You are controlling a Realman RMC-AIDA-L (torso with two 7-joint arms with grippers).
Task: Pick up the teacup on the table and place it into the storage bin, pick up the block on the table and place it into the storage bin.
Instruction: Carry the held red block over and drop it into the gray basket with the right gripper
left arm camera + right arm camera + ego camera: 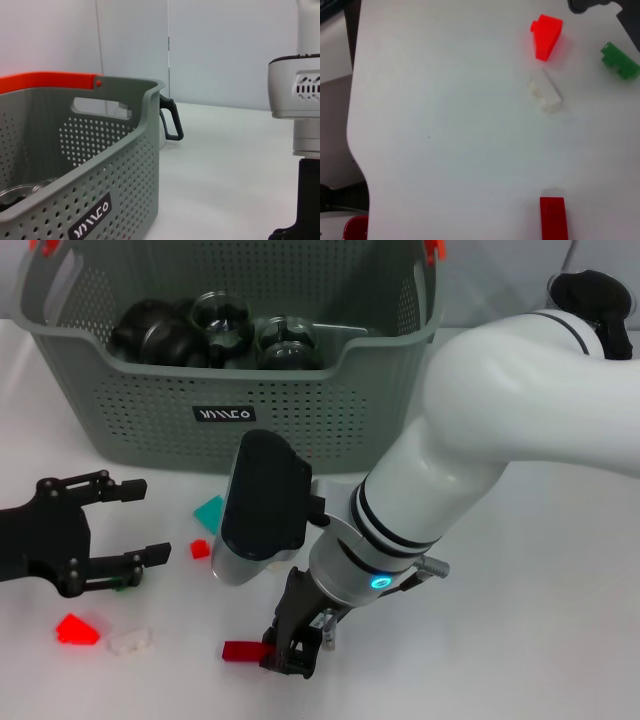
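your right gripper (pixel 292 652) sits low on the table, fingers closing around one end of the dark red block (pixel 240 651), whose long axis runs out toward your left. the left gripper (pixel 125 523), fingers spread and empty, is farther away; the storage bin (pixel 330 405) lies well beyond

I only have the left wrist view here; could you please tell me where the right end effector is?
Observer: In the head view the right end effector is low at the table, right beside a dark red block.
Operator: Is my left end effector holding anything?
Observer: No, the left end effector is open and empty, over the table's left part.
Operator: Which other blocks lie on the table?
Observer: A bright red block, a whitish block and a teal block, among others.
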